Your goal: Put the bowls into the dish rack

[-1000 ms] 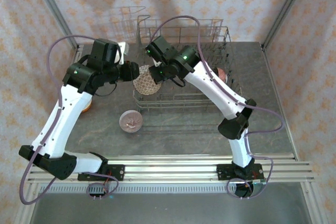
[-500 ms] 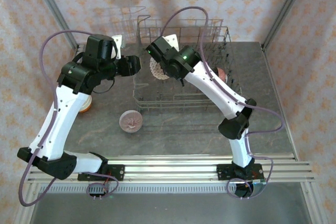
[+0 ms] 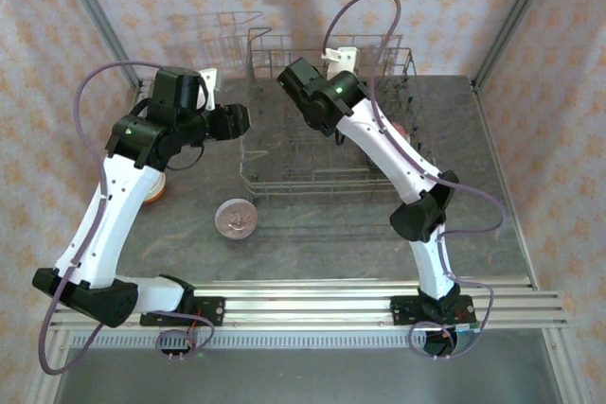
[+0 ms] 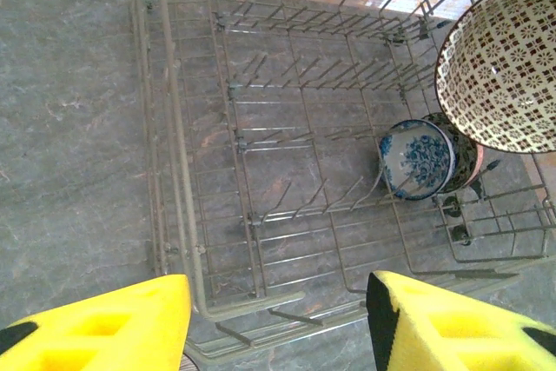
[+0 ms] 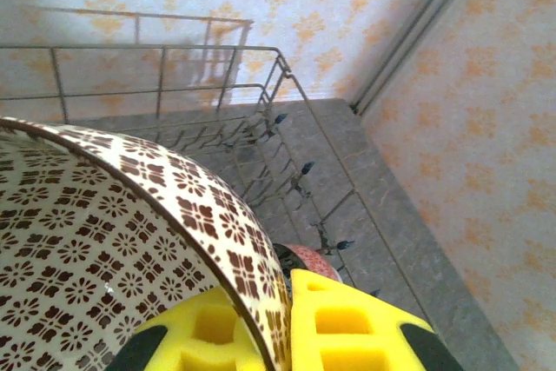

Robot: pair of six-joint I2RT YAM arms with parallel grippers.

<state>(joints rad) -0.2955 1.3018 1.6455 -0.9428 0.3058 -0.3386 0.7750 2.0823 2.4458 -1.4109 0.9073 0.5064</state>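
Where both my claws met at the rack's near left corner a second ago, my left claw (image 4: 278,323) now stands open and empty, yellow foam pads apart above the dish rack (image 4: 178,171). My right claw (image 5: 282,327) has carried the patterned bowl (image 5: 95,241) over the rack's far part, clamped on its rim. It is glossy cream ceramic with a brown flower lattice. The rack is thin grey wire with upright tines, and a blue-flowered bowl (image 4: 417,158) leans among them. A pinkish bowl (image 3: 236,218) sits on the mottled grey desk (image 3: 312,234).
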